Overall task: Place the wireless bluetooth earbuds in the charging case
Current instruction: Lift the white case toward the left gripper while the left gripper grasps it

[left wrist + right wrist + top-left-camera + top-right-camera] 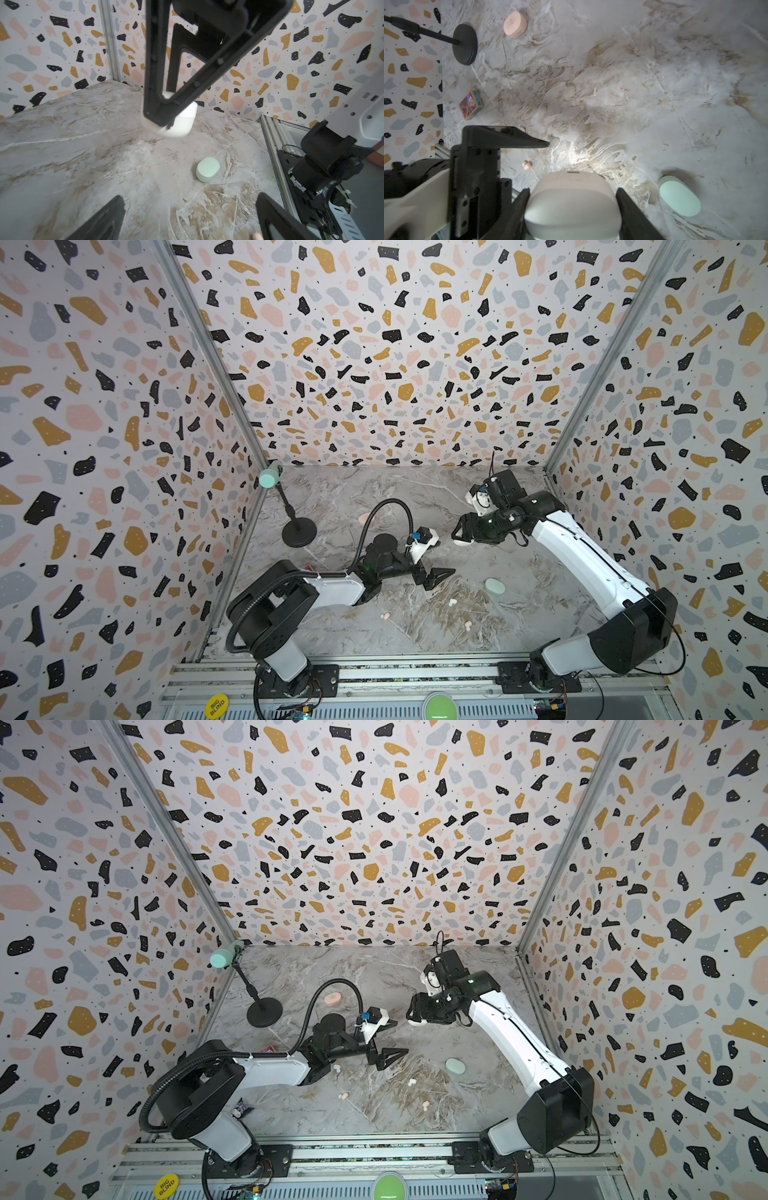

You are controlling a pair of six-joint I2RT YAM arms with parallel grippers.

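My right gripper (pixel 572 191) stands half spread, pinching a white rounded plastic charging case (pixel 572 209) by its sides, lifted off the grey marbled surface (pixel 332 489). My left gripper (pixel 438 577) is spread wide and holds nothing. The tiny pale plastic earbuds (pixel 452 602) lie loose on the surface, nearer my bases, well apart from the case. Only the left wrist view shows the case's lid seam.

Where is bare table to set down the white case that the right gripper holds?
Bare: the far strip of table between the pink case and the back wall. Crowded: the near middle, where earbuds lie near the mint case.
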